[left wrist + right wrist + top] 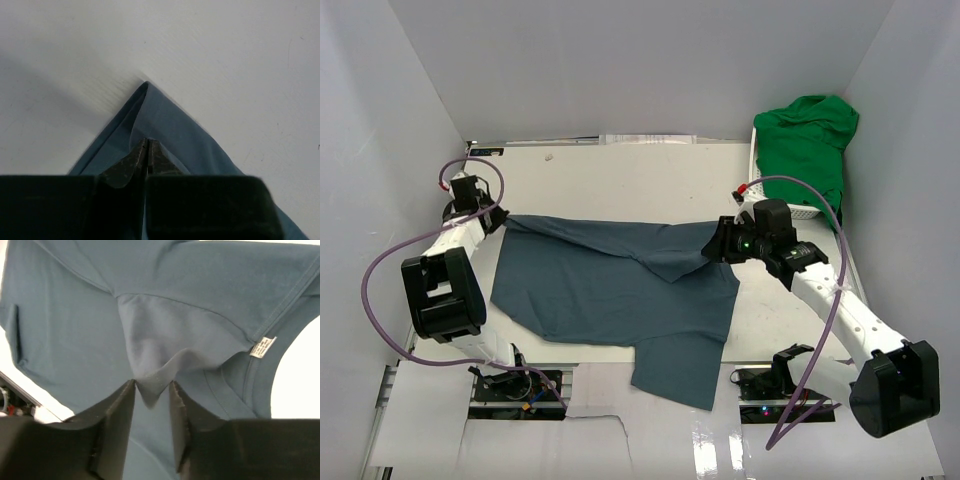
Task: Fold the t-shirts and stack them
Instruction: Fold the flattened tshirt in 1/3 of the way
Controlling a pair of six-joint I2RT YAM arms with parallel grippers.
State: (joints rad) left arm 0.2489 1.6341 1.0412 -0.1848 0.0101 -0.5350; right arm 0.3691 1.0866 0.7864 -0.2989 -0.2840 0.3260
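Observation:
The slate-blue t-shirt (610, 290) lies spread on the white table, its far right part folded over toward the middle. My left gripper (498, 218) is at the shirt's far left corner and is shut on that corner (150, 115); in the left wrist view the gripper (147, 142) has its jaws together on the cloth. My right gripper (713, 245) is at the raised fold on the right. In the right wrist view the gripper (152, 385) has its jaws apart, with a pointed cloth tip (150, 390) between them. The neck label (262, 346) shows. The green t-shirt (810, 140) lies bunched in the basket.
The white lattice basket (805, 212) stands at the back right against the wall. White walls close in the table on the left, back and right. Purple cables loop from both arms. The arm bases and mounts sit at the near edge.

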